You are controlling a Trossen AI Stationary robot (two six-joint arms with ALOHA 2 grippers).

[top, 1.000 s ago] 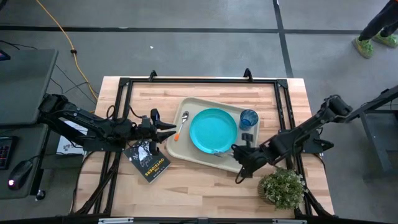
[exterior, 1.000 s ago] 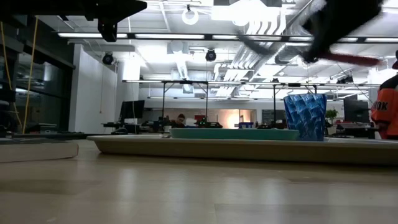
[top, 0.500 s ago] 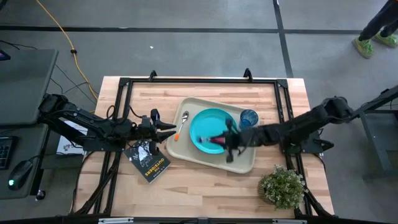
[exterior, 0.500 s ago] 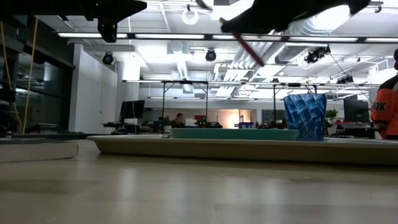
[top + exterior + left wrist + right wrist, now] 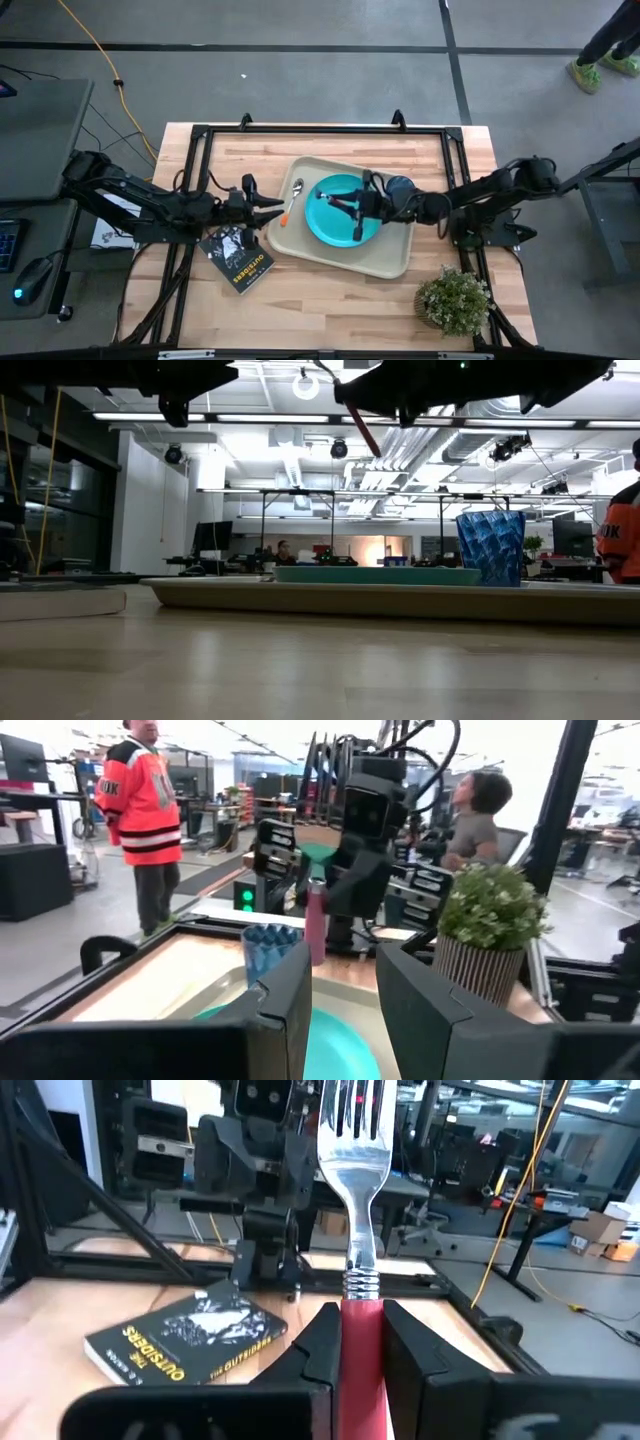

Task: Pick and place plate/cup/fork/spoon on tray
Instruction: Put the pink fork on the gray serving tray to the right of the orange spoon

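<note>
The right tool (image 5: 358,205) hides part of the teal plate (image 5: 335,218) on the cream tray (image 5: 385,262), clamping the fork (image 5: 355,1210) by its red-pink handle, silver tines aimed at the left arm. The ribbed blue cup (image 5: 491,546) stands on the tray; the spoon (image 5: 292,202) lies along its rim. The left tool (image 5: 277,207) hovers there, fingers parted.

Fork (image 5: 352,1200) airborne above plate (image 5: 330,215); cup (image 5: 490,547), spoon (image 5: 293,198) on tray (image 5: 385,262).
</note>
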